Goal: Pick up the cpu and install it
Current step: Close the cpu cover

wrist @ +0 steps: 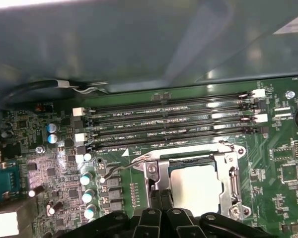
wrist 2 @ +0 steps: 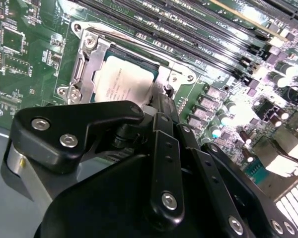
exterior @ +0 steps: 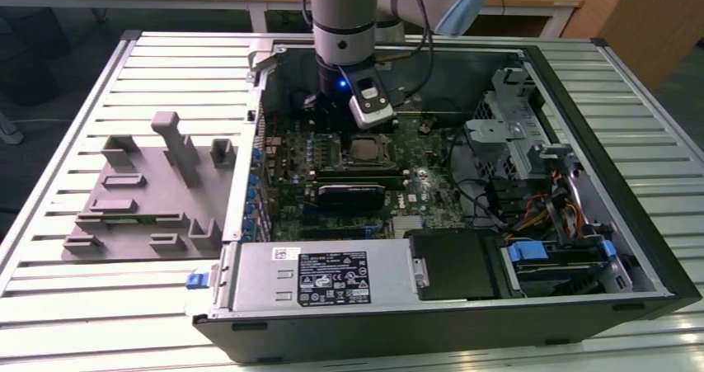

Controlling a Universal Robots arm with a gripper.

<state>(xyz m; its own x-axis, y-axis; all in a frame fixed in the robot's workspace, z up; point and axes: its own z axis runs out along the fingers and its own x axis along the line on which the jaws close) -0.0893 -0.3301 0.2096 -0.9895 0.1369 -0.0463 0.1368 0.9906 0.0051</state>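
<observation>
Gripper [wrist: 160,192] of mine sits low inside the computer case [exterior: 616,248], its fingers pressed together and pinching nothing, tips at one edge of the socket frame [wrist: 227,174]. I see the cpu [wrist: 193,186] lying flat within that frame on the motherboard [wrist: 283,148], beside the memory slots [wrist: 169,124]. I judge placement done; whether it is latched down I cannot tell.

Silvery cpu [wrist 2: 123,82] within its socket frame [wrist 2: 86,59] (bright metal), black fingers [wrist 2: 164,106] just beside.
</observation>
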